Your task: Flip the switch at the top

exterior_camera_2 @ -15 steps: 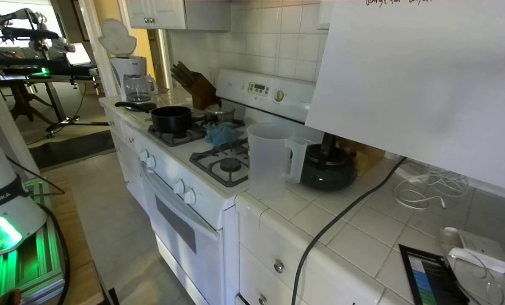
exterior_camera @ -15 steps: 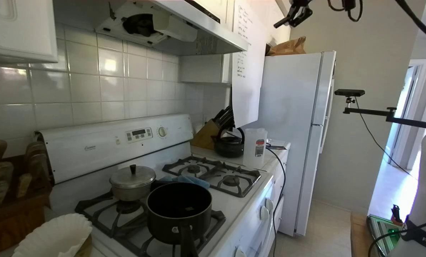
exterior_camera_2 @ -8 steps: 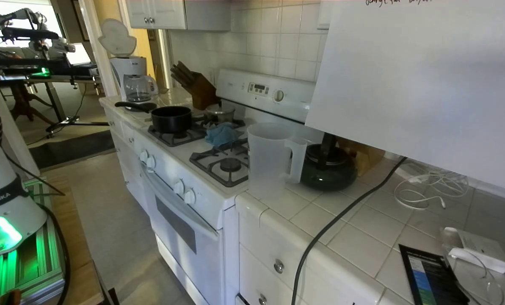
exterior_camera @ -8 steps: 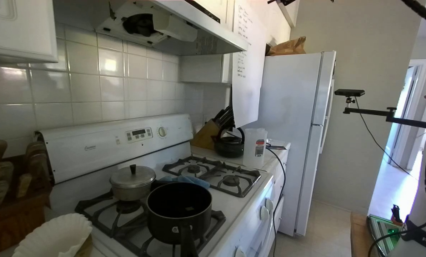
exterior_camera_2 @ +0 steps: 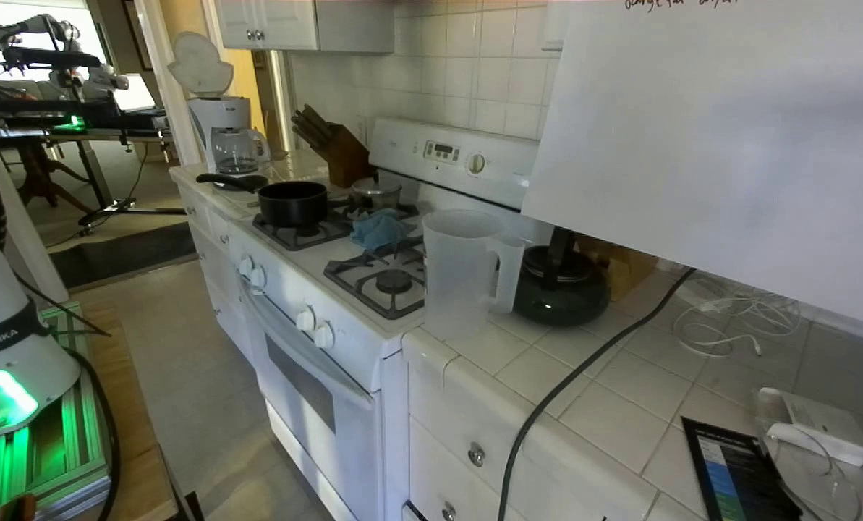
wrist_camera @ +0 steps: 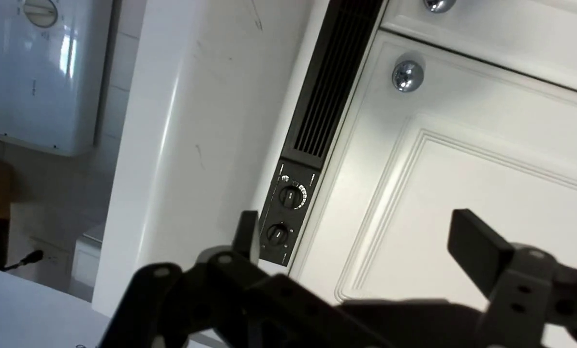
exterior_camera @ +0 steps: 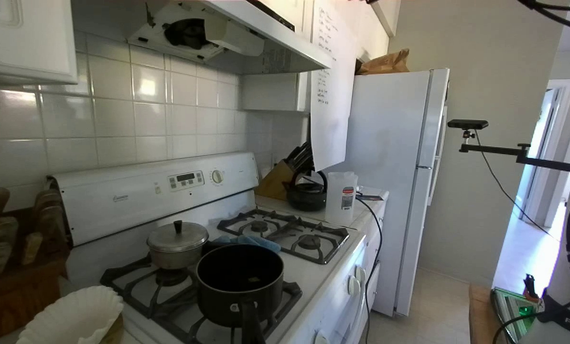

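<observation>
In the wrist view, two round black knobs sit on the dark control panel at the end of the range hood (wrist_camera: pixel 196 121): an upper knob (wrist_camera: pixel 290 197) ringed by white marks and a lower knob (wrist_camera: pixel 277 234). Which of them is the switch I cannot tell. My gripper (wrist_camera: pixel 354 217) is open, its fingers wide apart with nothing between them. The left finger (wrist_camera: pixel 244 234) appears just beside the lower knob, overlapping the panel's edge; contact cannot be judged. The right finger (wrist_camera: pixel 479 251) is in front of the white cabinet door. In an exterior view, the hood's dark strip (exterior_camera: pixel 273 14) shows.
Chrome cabinet handles (wrist_camera: pixel 407 76) stick out above the panel. A large paper sheet (exterior_camera: pixel 330 119) hangs beside the hood. Below is the stove, with a black pot (exterior_camera: pixel 239 282) and a lidded pot (exterior_camera: pixel 177 246). A refrigerator (exterior_camera: pixel 385 167) stands farther along.
In an exterior view, the gripper has risen from the upper right almost out of the picture, leaving only a dark sliver at the top edge. The arm's cable has shifted too.
</observation>
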### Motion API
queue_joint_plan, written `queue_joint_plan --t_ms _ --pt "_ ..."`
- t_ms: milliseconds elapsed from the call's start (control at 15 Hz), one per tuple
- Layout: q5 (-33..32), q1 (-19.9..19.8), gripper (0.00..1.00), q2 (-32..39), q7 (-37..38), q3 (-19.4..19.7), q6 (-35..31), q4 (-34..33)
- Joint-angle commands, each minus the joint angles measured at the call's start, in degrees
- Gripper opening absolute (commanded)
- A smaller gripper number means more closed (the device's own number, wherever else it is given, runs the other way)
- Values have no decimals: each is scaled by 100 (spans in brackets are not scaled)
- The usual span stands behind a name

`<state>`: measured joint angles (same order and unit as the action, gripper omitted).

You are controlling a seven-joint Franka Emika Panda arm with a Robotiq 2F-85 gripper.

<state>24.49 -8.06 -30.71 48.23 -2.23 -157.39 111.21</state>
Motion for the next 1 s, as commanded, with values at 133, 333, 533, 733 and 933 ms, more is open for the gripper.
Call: queue_joint_plan --t_ms 133,333,533,733,933 --pt "-73 74 100 16 56 59 2 -49" --pt "-142 -228 100 -7 504 -117 -295 30" --pt "-163 -394 100 58 844 -178 -597 22" --pt "-109 -366 100 279 1040 -75 -467 -146" --pt "-81 -332 100 783 1218 90 -407 -610"
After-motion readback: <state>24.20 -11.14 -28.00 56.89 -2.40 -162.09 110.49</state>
